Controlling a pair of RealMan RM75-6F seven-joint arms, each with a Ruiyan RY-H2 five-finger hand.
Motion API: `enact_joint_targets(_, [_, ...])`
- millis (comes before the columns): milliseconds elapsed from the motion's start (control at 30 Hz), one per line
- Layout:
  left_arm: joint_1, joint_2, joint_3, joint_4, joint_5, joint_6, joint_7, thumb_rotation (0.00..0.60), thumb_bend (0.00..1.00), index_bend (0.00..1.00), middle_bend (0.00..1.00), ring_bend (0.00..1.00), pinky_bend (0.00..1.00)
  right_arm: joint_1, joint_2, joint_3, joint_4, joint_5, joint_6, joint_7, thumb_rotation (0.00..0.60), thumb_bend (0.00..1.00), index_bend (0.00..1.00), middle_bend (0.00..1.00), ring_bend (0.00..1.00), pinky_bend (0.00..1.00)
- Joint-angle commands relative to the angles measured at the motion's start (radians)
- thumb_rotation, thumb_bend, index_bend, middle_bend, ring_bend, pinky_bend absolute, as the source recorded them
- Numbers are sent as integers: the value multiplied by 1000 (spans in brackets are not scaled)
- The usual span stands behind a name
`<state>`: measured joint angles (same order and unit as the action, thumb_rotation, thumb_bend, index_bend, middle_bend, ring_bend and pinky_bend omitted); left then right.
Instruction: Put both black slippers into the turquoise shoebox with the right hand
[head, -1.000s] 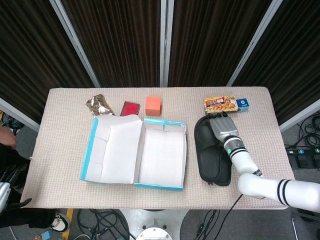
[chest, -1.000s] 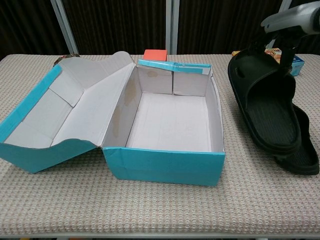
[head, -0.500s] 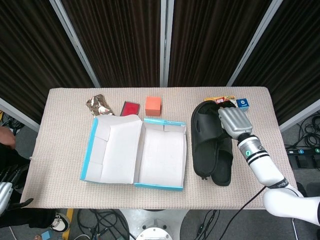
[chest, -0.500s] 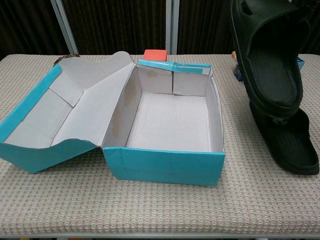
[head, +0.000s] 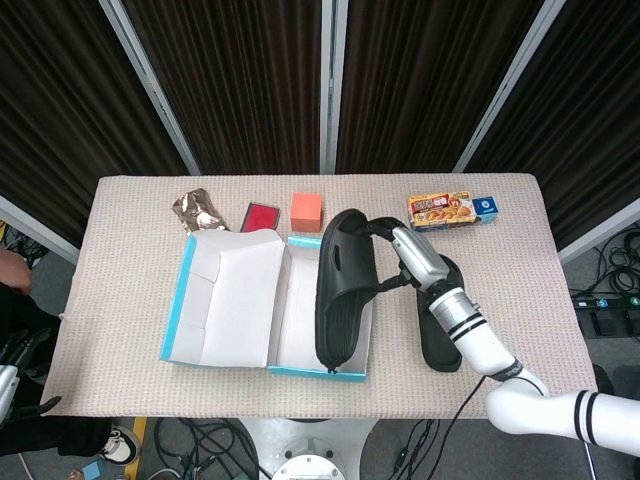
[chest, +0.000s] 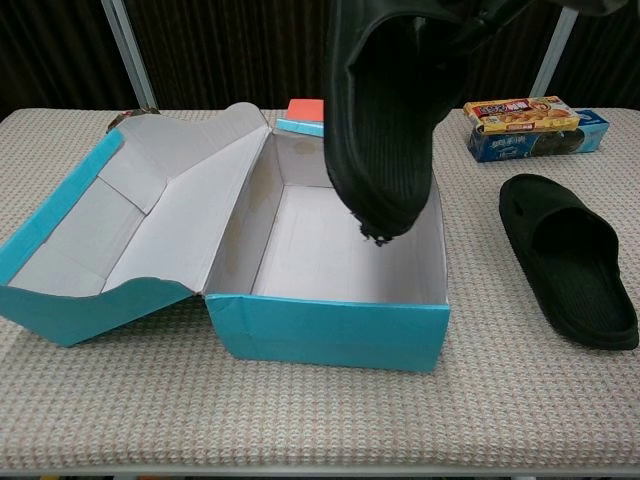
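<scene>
Even, bright overhead light, soft shadows, sharp focus throughout

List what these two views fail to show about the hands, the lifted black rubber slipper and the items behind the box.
- Right hand: the chest view crops it at the top edge, so its hold on the lifted black rubber slipper shows only from the head view.
- Left hand: not in the chest view; the head view shows it at the lower-left edge.
- Orange block: in the chest view mostly hidden behind the turquoise cardboard shoebox.
- Print on the yellow snack box: too small to read.
</scene>
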<state>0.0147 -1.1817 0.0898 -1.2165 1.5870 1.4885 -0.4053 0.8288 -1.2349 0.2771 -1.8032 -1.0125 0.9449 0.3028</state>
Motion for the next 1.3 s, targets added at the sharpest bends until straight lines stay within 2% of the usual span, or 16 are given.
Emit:
enact_joint_targets(33, [4,-1,-1,8,-4,3,-5,600,0,87,162,51,73,-35,-177,18,172,-108,-5,213,600,45,480,472,163,128])
enact_joint_targets(300, [11,-10,-7,42,-12,9,-30,600,0,88,162,51,73,-43,-346,29,366,-188,-27,451,600,45,481,472,163,138])
enact_joint_targets(500, [9,-21,-11,62,-7,16,-40,600,0,88,162,51,73,-23,-427,34,461,-226,-55,520,600,44,481,472,163,150])
enact_joint_targets(867, [15,-23,-17,87,-11,28,-59,600,0,88,161,51,73,28,-545,62,588,-231,-99,542,600,45,481,469,163,170])
enact_joint_targets(1300, [21,-30,-18,115,-11,35,-85,600,0,88,161,51,72,53,-622,41,691,-266,-126,511,600,47,482,469,163,175])
